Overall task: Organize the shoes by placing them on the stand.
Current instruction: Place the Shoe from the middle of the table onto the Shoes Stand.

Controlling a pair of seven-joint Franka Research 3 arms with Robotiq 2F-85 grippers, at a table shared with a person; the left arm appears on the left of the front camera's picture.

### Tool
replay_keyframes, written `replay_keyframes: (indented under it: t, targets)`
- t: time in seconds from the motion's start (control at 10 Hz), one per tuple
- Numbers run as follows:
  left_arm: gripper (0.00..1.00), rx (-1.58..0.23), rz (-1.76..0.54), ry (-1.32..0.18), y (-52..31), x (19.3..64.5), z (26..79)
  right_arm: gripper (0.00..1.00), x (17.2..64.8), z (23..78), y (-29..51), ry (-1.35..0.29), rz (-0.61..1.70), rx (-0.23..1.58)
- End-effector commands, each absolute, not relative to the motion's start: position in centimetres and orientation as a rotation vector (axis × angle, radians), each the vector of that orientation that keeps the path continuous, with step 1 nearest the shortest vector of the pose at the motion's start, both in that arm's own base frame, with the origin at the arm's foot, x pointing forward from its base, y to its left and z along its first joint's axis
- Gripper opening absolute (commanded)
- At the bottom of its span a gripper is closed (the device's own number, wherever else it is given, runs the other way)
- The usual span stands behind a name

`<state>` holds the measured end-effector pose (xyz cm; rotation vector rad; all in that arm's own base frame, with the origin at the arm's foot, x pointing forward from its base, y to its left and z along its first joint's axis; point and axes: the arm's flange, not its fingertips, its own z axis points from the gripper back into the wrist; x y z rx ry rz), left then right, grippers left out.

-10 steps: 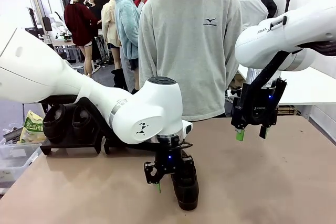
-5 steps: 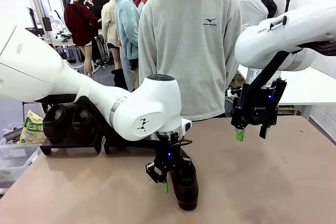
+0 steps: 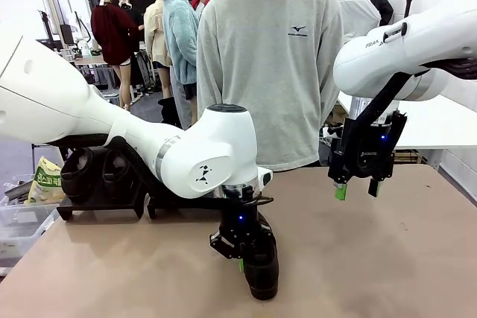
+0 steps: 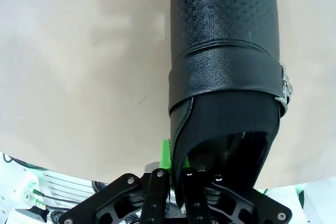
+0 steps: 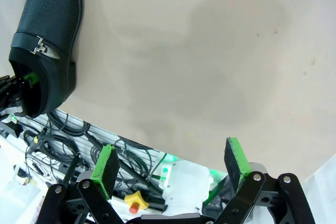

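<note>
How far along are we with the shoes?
Two shoes already sit on the stand at far left. The left gripper is shut on the heel wall of a third shoe resting on the table. The right gripper hangs open, empty. Lifting and placing remain.

black leather shoe: coarse embossed grain on the toe part, finer pebbled grain on the strap, soft sheen all over, small bright metal buckle at the side. smooth, dull dark lining inside the opening. matt, smooth beige tabletop, faintly mottled and lightly scuffed. glossy white plastic shells on the left arm. matt black metal links on the right gripper, matt green rubbery pads. glossy dark shoes on a matt black stand. soft grey knit cloth on the person's sweatshirt.
</note>
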<state>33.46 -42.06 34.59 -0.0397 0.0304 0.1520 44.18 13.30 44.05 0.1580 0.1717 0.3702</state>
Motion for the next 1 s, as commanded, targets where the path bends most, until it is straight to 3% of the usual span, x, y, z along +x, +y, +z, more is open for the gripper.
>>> replay_keyframes:
  t: [0.0,0.4,0.8,0.9]
  targets:
    - [0.0,-0.045,0.124,0.07,-41.4,33.0,35.5,1.0,44.2,44.2,13.5,0.172,0.357,0.164]
    - [0.0,-0.229,-0.064,-0.092,-36.9,29.6,45.8,1.0,44.2,44.2,13.5,0.172,0.357,0.164]
    - [0.0,-0.219,-0.013,-0.341,-30.2,37.5,49.0,1.0,44.2,44.2,13.5,0.172,0.357,0.164]
    - [0.0,-0.202,-0.045,-0.332,-29.8,38.9,48.5,1.0,44.2,44.2,13.5,0.172,0.357,0.164]
